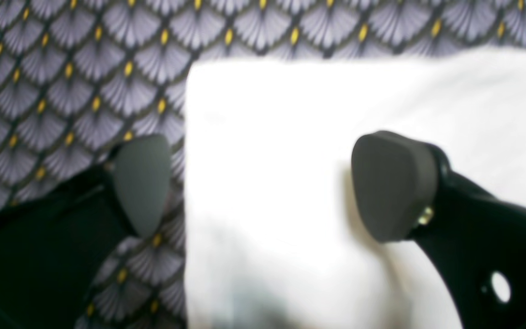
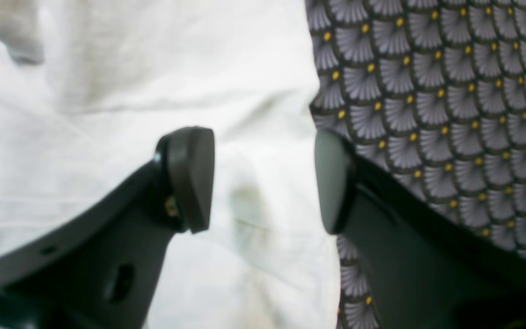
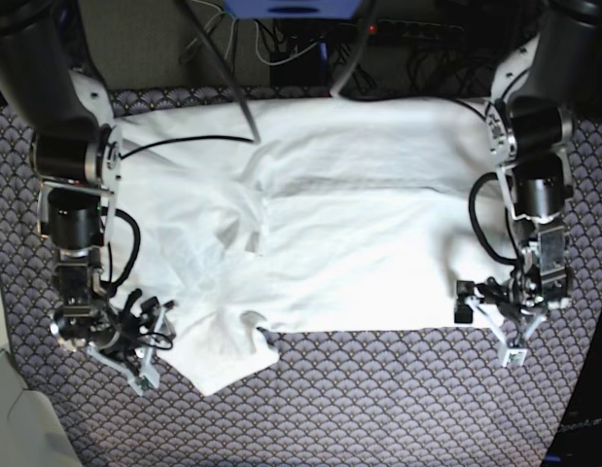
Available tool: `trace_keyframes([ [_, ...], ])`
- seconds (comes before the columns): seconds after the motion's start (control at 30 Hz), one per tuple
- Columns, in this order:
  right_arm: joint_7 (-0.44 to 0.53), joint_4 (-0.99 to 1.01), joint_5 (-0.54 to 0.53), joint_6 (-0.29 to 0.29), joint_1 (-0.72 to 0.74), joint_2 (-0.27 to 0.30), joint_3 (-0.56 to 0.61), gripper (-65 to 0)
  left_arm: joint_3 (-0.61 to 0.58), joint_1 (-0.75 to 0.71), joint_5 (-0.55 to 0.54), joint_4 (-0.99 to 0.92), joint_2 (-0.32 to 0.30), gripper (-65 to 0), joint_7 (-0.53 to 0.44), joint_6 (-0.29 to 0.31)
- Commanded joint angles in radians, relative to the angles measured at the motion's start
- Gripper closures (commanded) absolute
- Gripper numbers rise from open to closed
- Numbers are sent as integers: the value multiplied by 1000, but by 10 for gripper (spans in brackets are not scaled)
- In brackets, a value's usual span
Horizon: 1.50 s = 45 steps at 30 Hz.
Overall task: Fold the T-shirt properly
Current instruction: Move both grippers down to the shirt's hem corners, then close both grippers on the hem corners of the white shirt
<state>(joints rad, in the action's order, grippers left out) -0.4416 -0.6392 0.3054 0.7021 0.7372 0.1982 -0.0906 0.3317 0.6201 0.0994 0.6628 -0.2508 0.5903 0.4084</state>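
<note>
The white T-shirt lies spread and wrinkled on the table, with a sleeve folded in near the front left. My left gripper is at the shirt's front right corner. In the left wrist view it is open, one finger over the shirt and the other over the cloth, straddling the shirt's edge. My right gripper is at the shirt's front left edge. In the right wrist view it is open, straddling the edge of the shirt. Neither holds fabric.
A tablecloth with a purple fan pattern covers the table. My right arm's black cable hangs above the shirt's back left part. More cables and a blue object are behind the table's back edge.
</note>
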Motion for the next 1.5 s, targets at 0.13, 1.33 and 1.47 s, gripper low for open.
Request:
trace_keyframes([
  [0.13,73,3,-7,-4,26,31,-5,-355,0,54,21,-54,-6,-650,-146,-1],
  [1.33,340,163,-7,-68,-18,93,-188,-356,5,47,58,-127,21,-650,-240,-79],
  [1.47,356,163,-7,-68,-14,97,-188,-356,7,42,58,-127,20,-650,-237,-79],
])
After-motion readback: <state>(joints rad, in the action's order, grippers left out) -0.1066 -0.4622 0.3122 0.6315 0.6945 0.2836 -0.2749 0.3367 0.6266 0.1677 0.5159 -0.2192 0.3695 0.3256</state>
